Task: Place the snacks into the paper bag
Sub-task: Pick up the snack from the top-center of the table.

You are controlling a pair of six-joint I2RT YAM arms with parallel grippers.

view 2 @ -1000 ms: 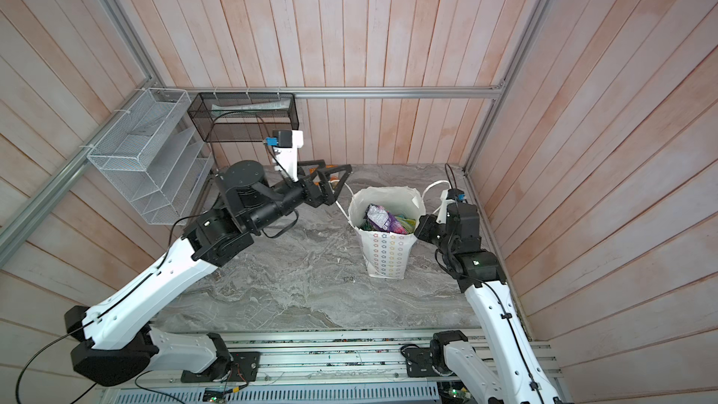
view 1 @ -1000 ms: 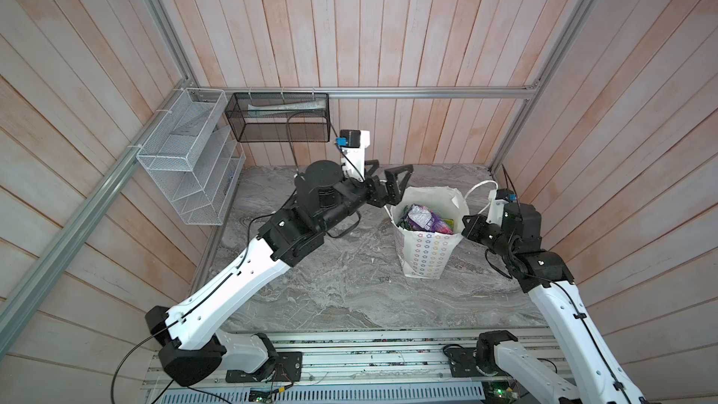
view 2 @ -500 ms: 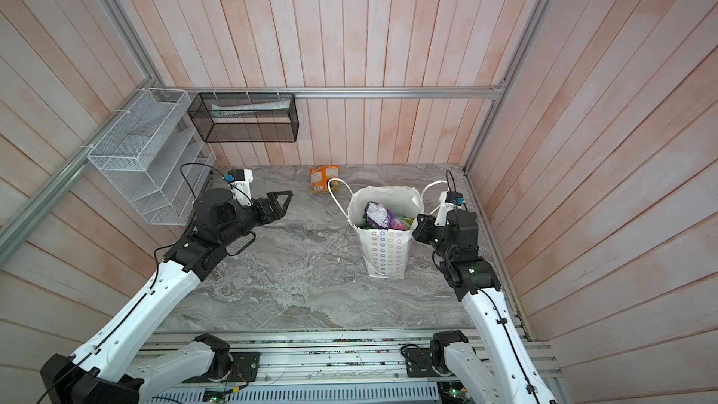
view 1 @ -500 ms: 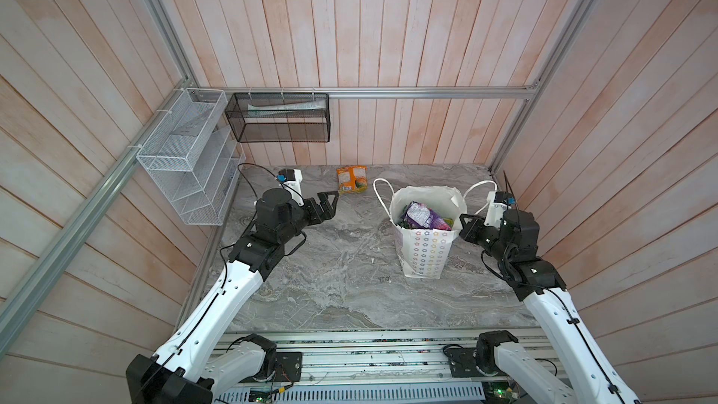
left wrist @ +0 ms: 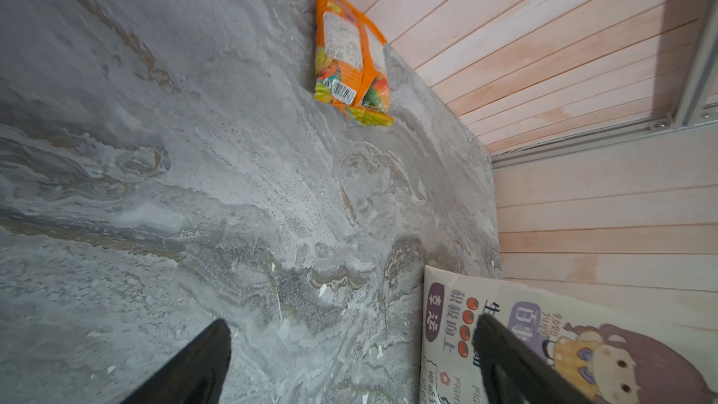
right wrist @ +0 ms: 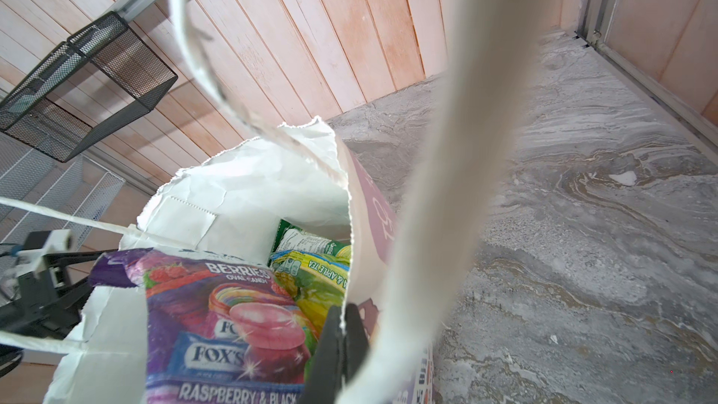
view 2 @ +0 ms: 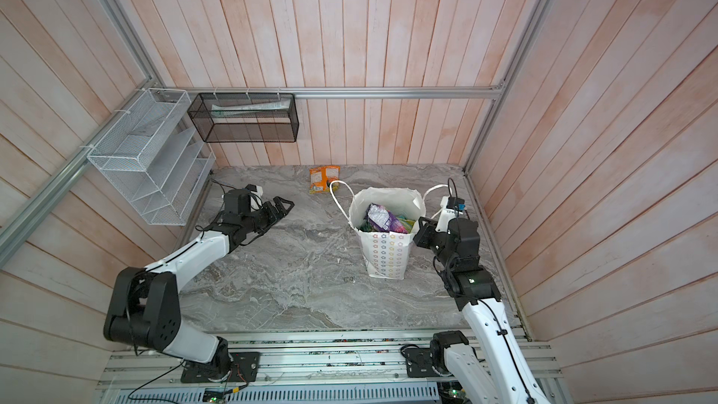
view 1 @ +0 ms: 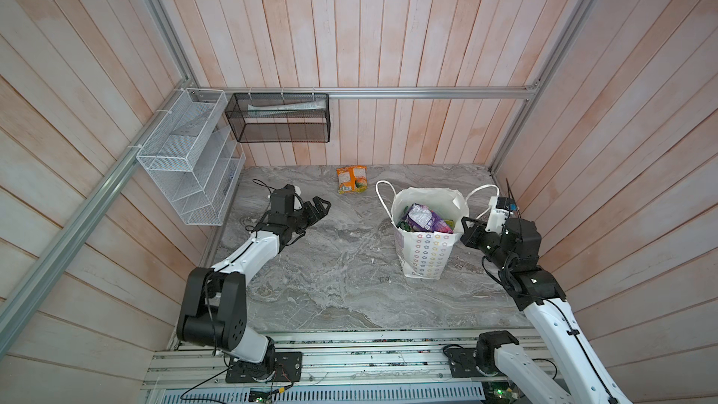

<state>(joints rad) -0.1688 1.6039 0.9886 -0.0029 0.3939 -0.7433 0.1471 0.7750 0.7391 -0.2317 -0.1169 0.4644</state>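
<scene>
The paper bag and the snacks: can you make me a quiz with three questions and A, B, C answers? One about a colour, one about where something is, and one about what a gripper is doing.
1. What colour is the top pouch in the paper bag?
A. red
B. purple
C. black

2. Where is the orange pouch?
A. in the bag
B. in the white rack
C. on the table near the back wall

3. What is the right gripper doing?
A. pinching the bag's rim
B. hanging open and empty
C. holding the orange pouch

Answers:
1 B, the right wrist view shows a purple berry pouch on top.
2 C, both top views show it lying flat there, outside the bag.
3 A, its jaws are shut on the paper edge.
</scene>
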